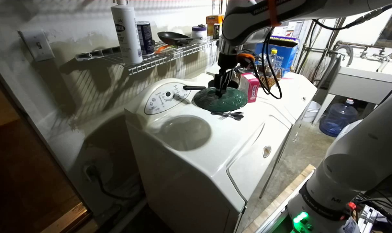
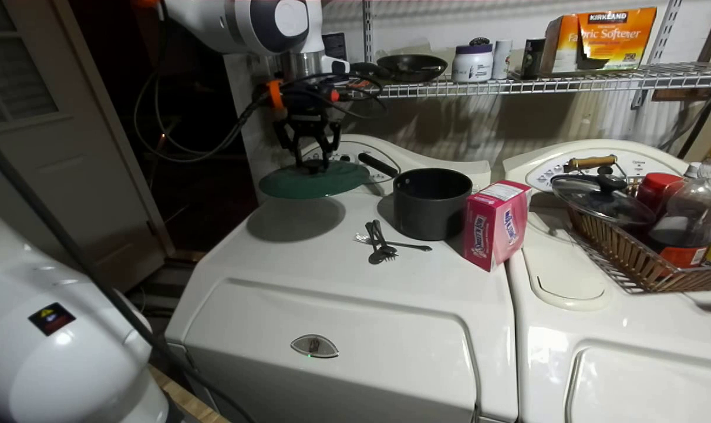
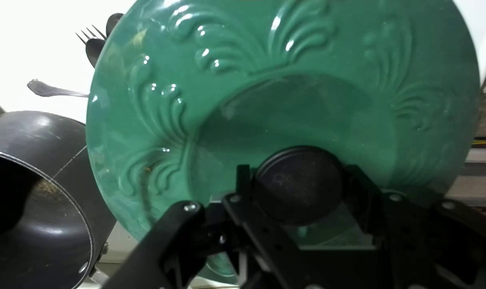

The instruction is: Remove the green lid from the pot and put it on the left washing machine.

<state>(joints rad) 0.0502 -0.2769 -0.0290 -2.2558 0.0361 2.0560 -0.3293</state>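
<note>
The gripper (image 2: 312,166) pinches the green lid (image 2: 314,184) by its black knob (image 3: 301,186), holding it above the left washing machine (image 2: 308,264).
From where I stand, the lid hangs right under the fingers (image 3: 243,178), near the open pot (image 2: 430,214), its shadow (image 2: 296,222) falling on the white top. In an exterior view, lid and gripper hide much of the pot, though the handle (image 1: 194,87) pokes out. The wrist view crops lid and pot; the lid partly covers the cutlery (image 3: 54,90), and I can't identify the brownish patch (image 3: 46,188) inside the pot.
</note>
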